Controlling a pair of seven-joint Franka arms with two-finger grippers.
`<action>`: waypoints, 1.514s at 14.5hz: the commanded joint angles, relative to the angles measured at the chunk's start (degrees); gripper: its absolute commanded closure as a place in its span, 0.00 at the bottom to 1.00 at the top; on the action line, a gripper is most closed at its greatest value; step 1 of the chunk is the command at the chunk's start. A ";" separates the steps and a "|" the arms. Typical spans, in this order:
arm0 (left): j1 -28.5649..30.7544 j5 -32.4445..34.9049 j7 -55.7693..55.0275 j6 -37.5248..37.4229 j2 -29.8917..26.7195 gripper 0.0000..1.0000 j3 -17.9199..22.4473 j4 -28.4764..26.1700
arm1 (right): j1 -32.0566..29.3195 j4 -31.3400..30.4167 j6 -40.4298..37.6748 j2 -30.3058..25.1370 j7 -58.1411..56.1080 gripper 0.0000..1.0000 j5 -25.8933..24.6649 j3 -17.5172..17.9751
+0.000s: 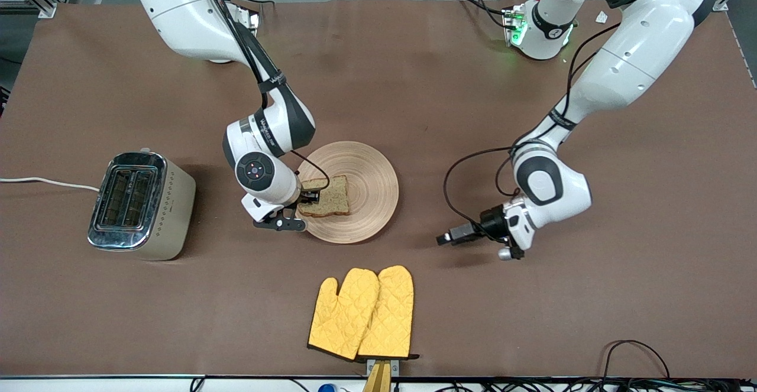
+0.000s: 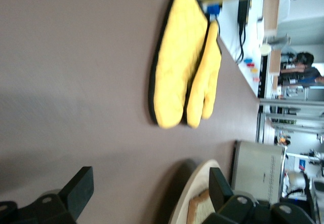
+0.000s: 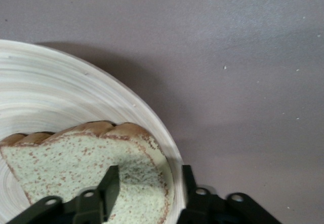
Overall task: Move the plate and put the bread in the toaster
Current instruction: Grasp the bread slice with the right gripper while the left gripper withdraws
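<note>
The wooden plate (image 1: 366, 173) (image 3: 50, 87) lies mid-table with the bread (image 1: 328, 198) (image 3: 66, 158) flat on its half toward the toaster. My right gripper (image 1: 304, 209) (image 3: 148, 178) points down at that rim and is partly open, closing. One finger rests over the slice and the other stands just outside the rim, so the bread's edge and the rim lie between them. The cream toaster (image 1: 139, 206) stands toward the right arm's end. My left gripper (image 1: 510, 254) (image 2: 151, 188) hangs open and empty over bare table toward the left arm's end, apart from the plate (image 2: 200, 183).
A pair of yellow oven mitts (image 1: 364, 315) (image 2: 185, 62) lies nearer the front camera than the plate. The toaster's white cord (image 1: 47, 182) runs off the table edge. Black cables (image 1: 639, 356) trail along the front edge.
</note>
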 commanded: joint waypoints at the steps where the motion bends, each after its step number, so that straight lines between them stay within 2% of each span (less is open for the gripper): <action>1: -0.59 1.68 -1.99 -0.43 -2.21 0.00 3.33 1.87 | -0.14 -0.31 0.58 -0.19 1.21 0.45 -0.97 -0.15; 3: 0.64 8.42 -5.58 -0.78 -3.44 0.00 5.52 2.32 | -0.14 -0.31 0.49 -0.19 1.21 0.49 -0.89 -0.15; 5: 3.01 16.60 -9.98 -2.44 -3.53 0.00 5.89 3.55 | -0.05 -0.40 0.67 -0.19 1.30 0.53 -0.71 -0.06; 10: 9.69 31.81 -20.09 -14.91 -4.94 0.00 5.89 9.25 | 0.21 -0.66 3.22 0.42 1.56 0.56 -0.53 -0.06; 13: 9.96 39.63 -29.47 -18.52 -8.97 0.00 5.97 10.05 | 0.04 -0.66 3.66 0.51 1.56 0.56 -0.36 -0.06; 16: 9.52 51.22 -42.22 -20.81 -12.49 0.00 5.97 10.05 | 0.12 -0.75 3.83 0.51 1.65 0.57 -0.27 -0.06; 17: 9.17 54.83 -46.00 -22.47 -14.07 0.00 5.80 10.05 | 0.39 -0.75 3.83 0.51 1.65 0.59 -0.27 -0.06; 19: 9.00 60.55 -50.85 -26.42 -16.35 0.00 5.54 10.05 | 0.56 -0.75 4.01 0.51 1.65 0.79 -0.27 -0.06; 22: 7.77 69.96 -56.56 -33.98 -20.39 0.00 5.27 10.67 | 0.65 -1.27 5.50 1.21 1.56 0.97 -0.27 -0.06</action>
